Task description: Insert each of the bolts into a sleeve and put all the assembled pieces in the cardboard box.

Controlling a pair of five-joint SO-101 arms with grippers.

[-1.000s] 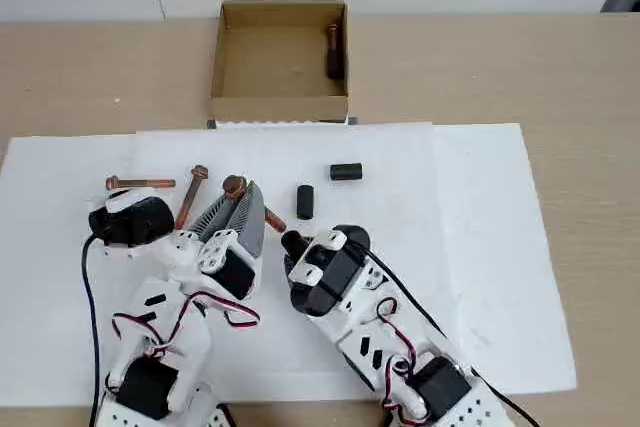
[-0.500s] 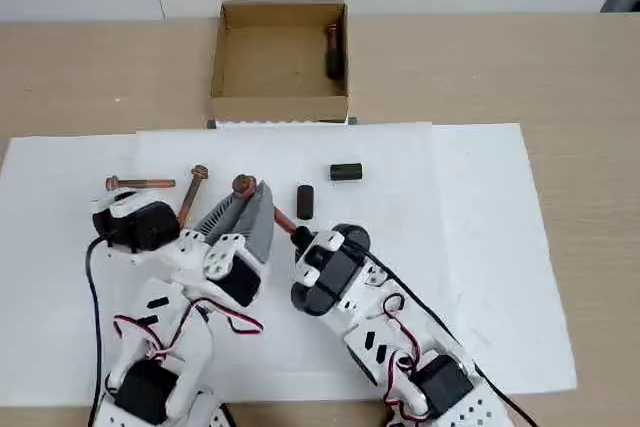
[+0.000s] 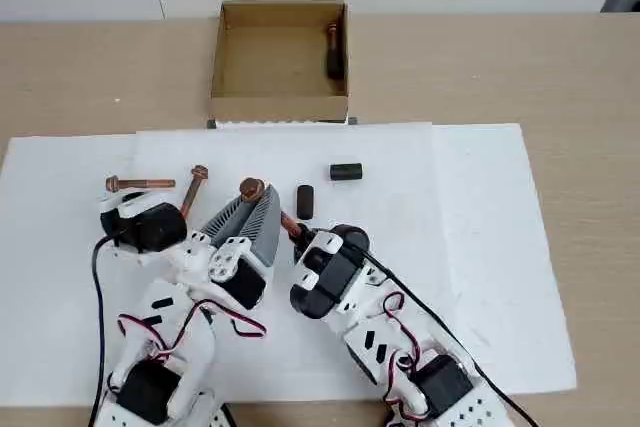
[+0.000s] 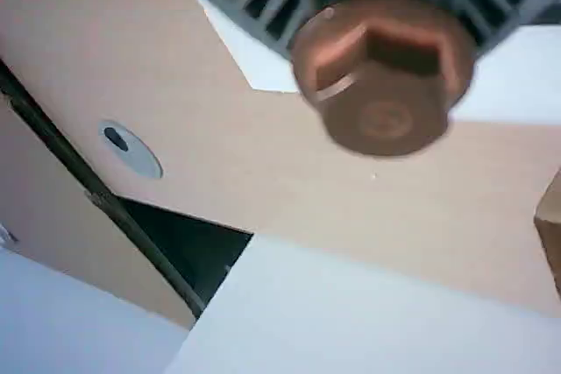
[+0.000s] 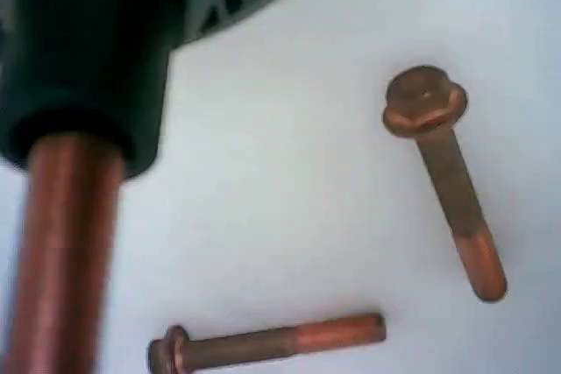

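Mating, by the look: left hand (image 3: 258, 202) pinches a bolt (image 3: 251, 188), shaft entering the sleeve (image 5: 83, 59) clamped in the right hand (image 3: 303, 239). Next, push it straight home.

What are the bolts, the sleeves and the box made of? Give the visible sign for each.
Bolts: metal with a copper-coloured, slightly shiny finish; sheen on the shafts. Sleeves: matte black, likely plastic or rubber, unclear which. Box: plain brown cardboard, dull, with folded walls.
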